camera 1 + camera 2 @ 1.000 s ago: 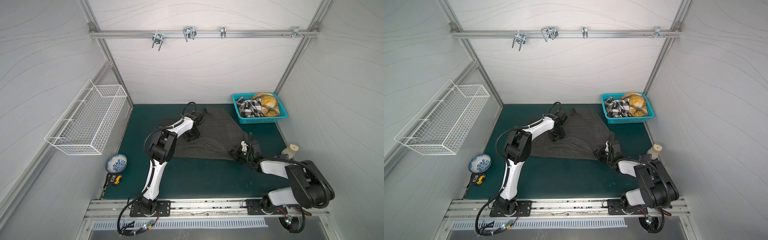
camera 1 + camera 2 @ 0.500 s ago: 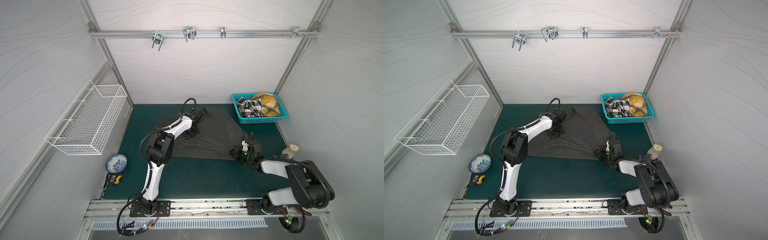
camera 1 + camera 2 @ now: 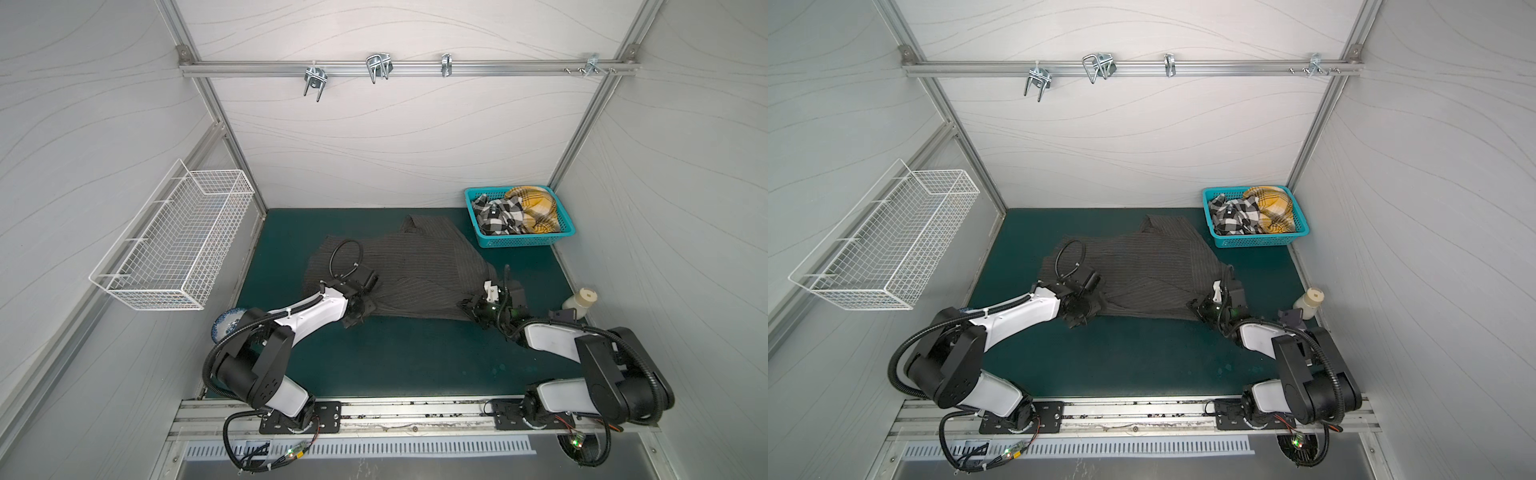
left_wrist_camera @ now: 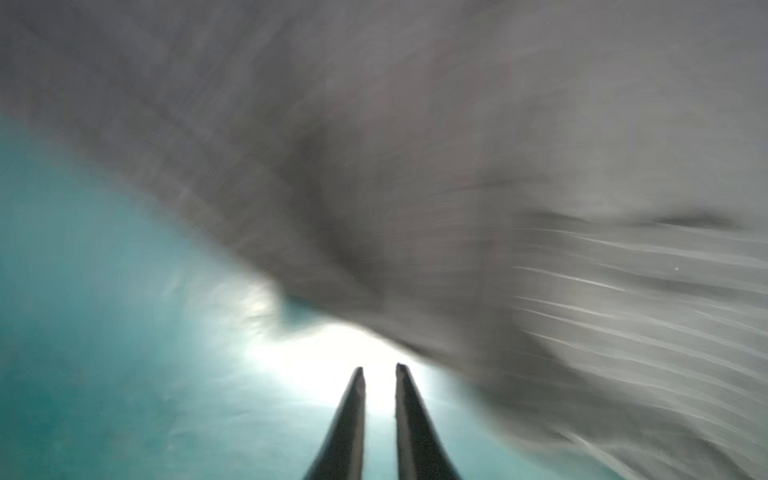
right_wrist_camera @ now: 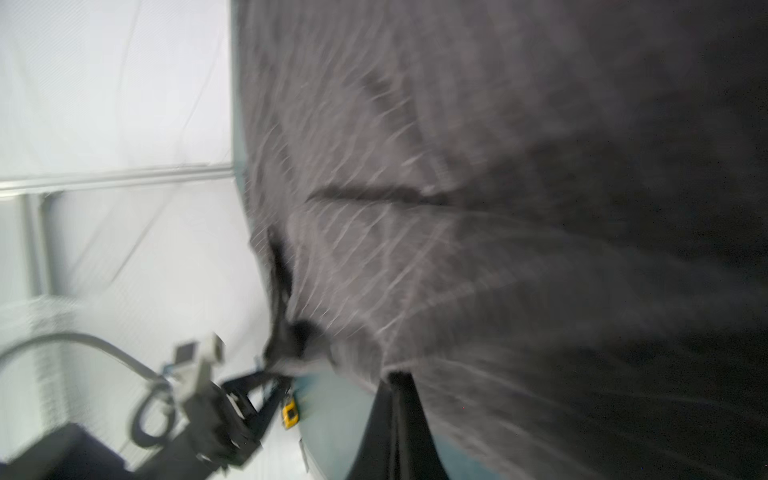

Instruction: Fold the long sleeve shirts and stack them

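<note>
Grey shirt (image 3: 415, 266) is light and floppy, spread on the surface (image 3: 395, 357), best grabbed by hem corners: right pincer (image 5: 397, 376) is clamped on its near corner, left pincer (image 4: 379, 368) barely parted, empty beside it

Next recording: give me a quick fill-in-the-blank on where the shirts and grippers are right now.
The teal basket holds ____ shirts: the checked shirt and the yellow plaid shirt.
The right gripper is ____ on an edge of the pinstriped shirt.
The left gripper, jaws slightly apart, holds ____.
Missing words: two; shut; nothing.
</note>
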`<action>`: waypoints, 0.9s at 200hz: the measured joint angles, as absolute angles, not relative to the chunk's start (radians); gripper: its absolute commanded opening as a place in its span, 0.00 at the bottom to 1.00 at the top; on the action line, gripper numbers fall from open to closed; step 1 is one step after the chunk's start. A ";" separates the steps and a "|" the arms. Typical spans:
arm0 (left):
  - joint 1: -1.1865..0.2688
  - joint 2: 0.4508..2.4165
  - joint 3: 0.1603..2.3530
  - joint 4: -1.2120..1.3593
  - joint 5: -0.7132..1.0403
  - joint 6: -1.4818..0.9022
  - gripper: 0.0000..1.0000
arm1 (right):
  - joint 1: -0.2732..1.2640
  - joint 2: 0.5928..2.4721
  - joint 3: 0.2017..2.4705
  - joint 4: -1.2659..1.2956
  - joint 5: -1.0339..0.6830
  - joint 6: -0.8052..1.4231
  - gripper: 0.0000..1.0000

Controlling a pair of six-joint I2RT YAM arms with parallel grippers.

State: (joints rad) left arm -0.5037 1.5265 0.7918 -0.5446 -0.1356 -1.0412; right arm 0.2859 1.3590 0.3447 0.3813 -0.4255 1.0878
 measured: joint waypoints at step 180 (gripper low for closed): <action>-0.471 2.041 1.525 -0.930 -0.273 -0.723 0.57 | 0.286 1.379 0.321 0.346 -0.406 1.064 0.00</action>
State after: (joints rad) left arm -0.4713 2.0415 1.5246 -0.9302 -0.2729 -0.7227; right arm 0.2855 1.3792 0.3214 0.3458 -0.4057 1.0641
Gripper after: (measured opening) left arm 0.573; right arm 0.046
